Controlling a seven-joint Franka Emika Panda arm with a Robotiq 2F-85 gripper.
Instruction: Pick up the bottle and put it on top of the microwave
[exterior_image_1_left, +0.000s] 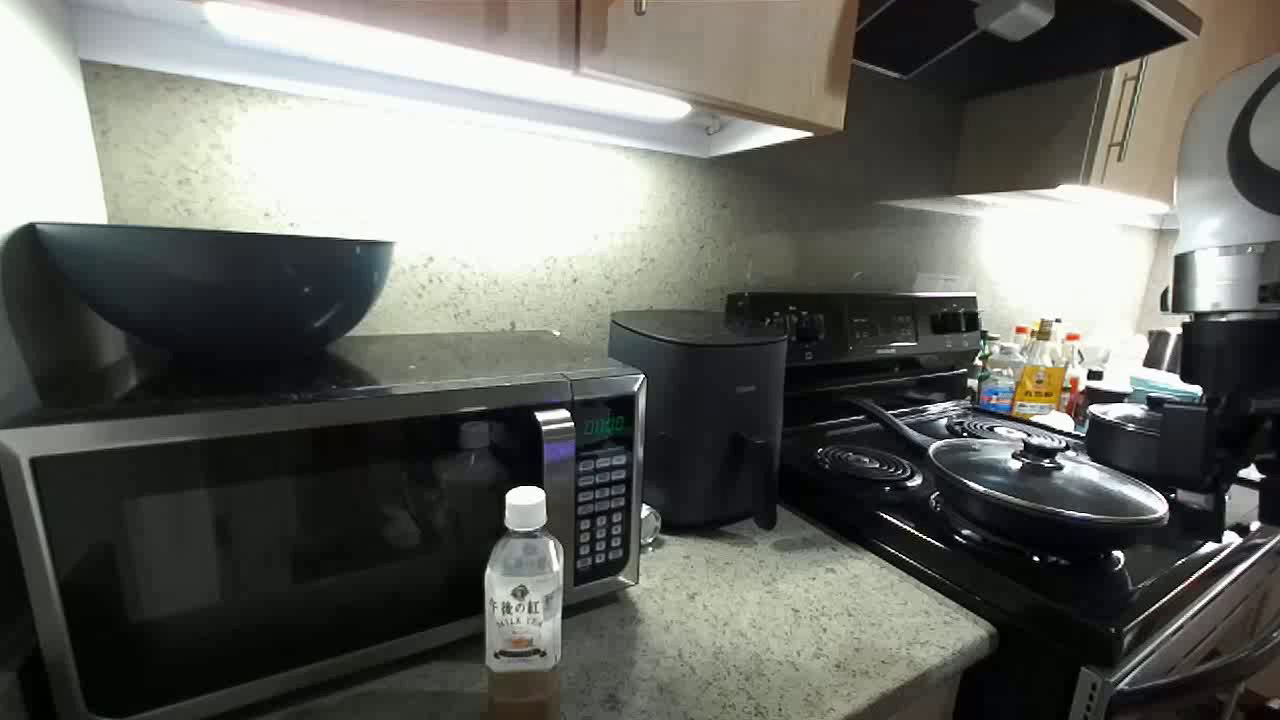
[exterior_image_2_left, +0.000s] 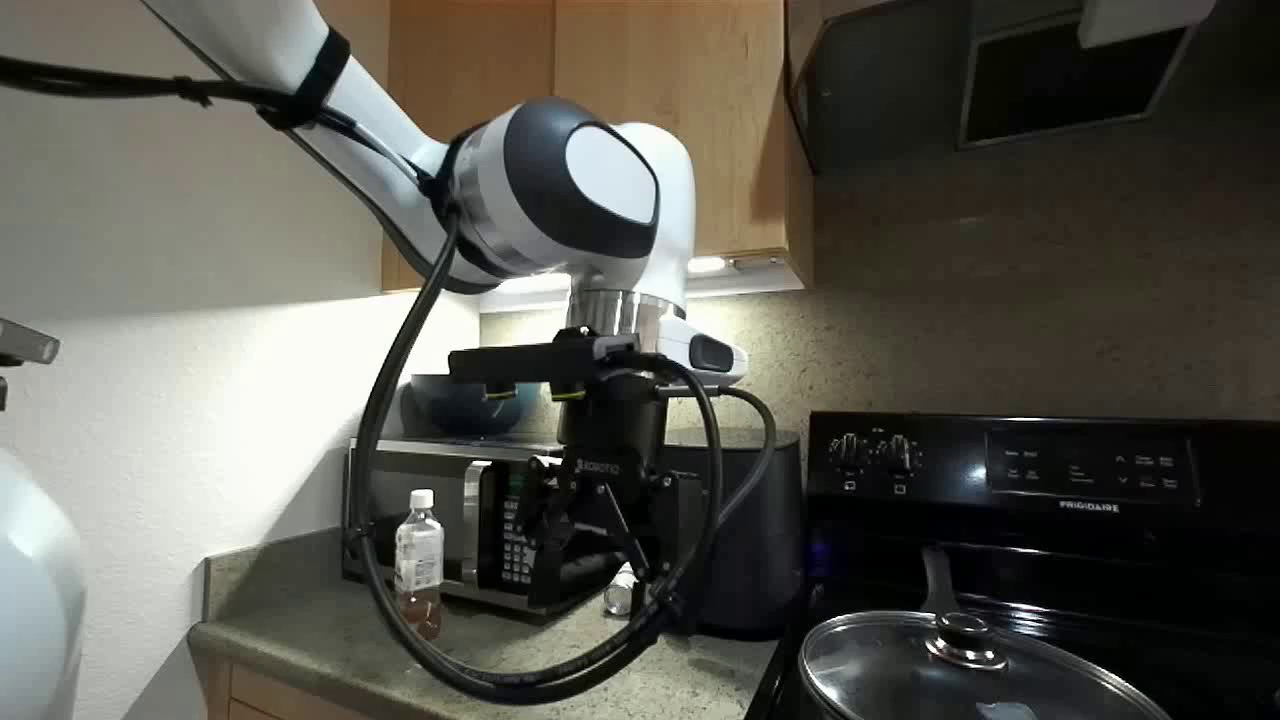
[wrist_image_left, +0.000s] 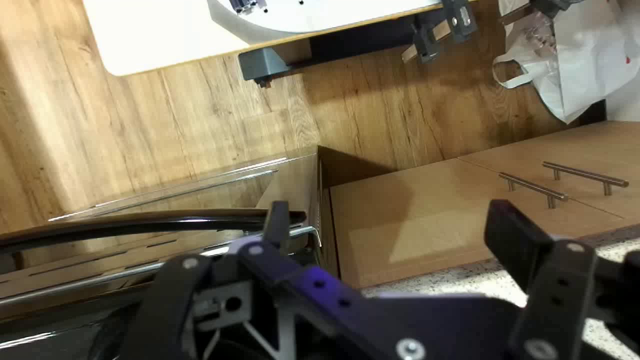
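A clear plastic bottle (exterior_image_1_left: 524, 600), its white cap on and amber-brown liquid in its lower part, stands upright on the speckled desk (exterior_image_1_left: 770, 620), between the front edge and the closed door of a black-and-steel microwave (exterior_image_1_left: 300, 540). The bottle is apart from the dark glass, its white label printed "MILK TEA" in dark lettering with a small orange mark beneath. The microwave sits toward the desk's back left corner as both exterior views show it, green digits lit above a keypad to the right of its metal handle.
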